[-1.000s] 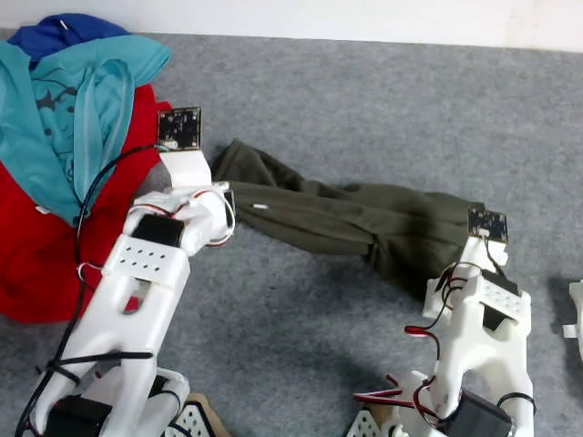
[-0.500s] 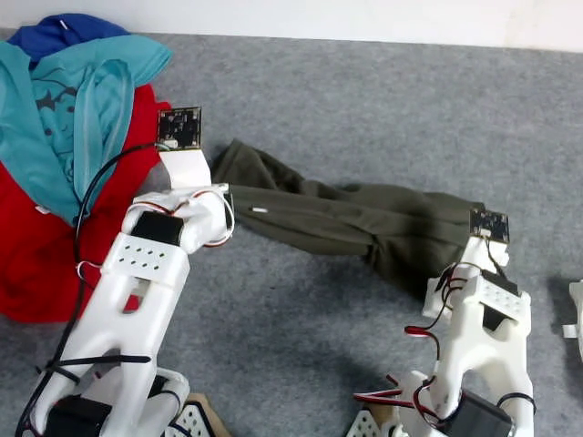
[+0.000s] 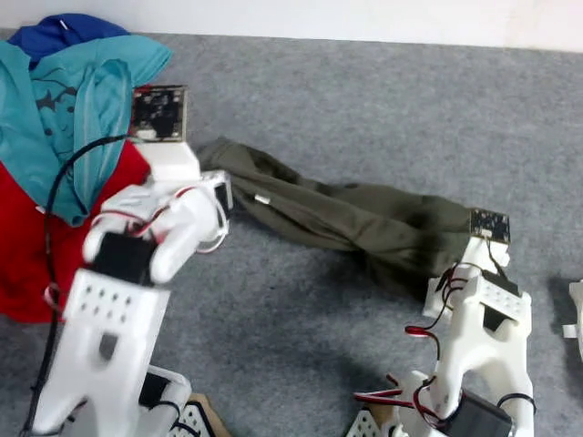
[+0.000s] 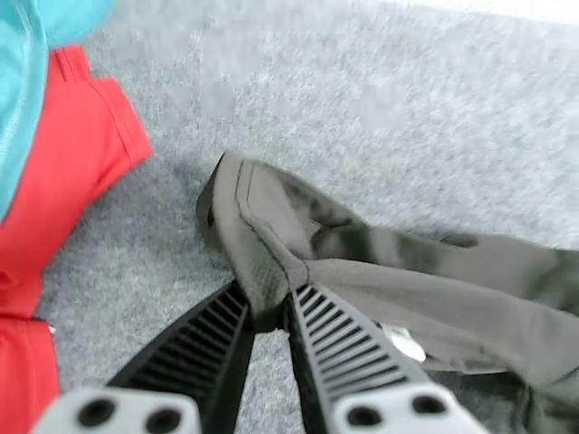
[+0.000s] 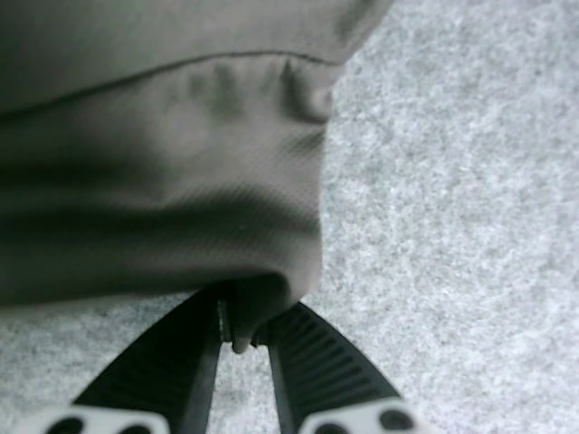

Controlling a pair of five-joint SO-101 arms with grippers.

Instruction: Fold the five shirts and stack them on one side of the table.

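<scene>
I have both grippers closed on the olive shirt (image 3: 364,223), which lies twisted into a long rope across the grey table (image 3: 392,100). The left gripper (image 4: 270,312) pinches a narrow fold at one end of that shirt, and the right gripper (image 5: 242,336) bites a bunched edge at the opposite end. Just beside the left-held end lies the red shirt (image 3: 27,255), with the teal shirt (image 3: 64,100) draped over it and the blue shirt (image 3: 64,27) beyond them, all unfolded. My main worry is the twist: if I pull the two ends apart, I expect the cloth to tighten into a cord rather than open flat, leaving nothing to fold. Both bites look shallow, taking only a small tuck of fabric each, so a hard tug could drag either end free and drop the shirt in a heap. The left arm also works close to the red shirt, and I judge that a careless swing there could snag the pile and drag it into the olive shirt.
</scene>
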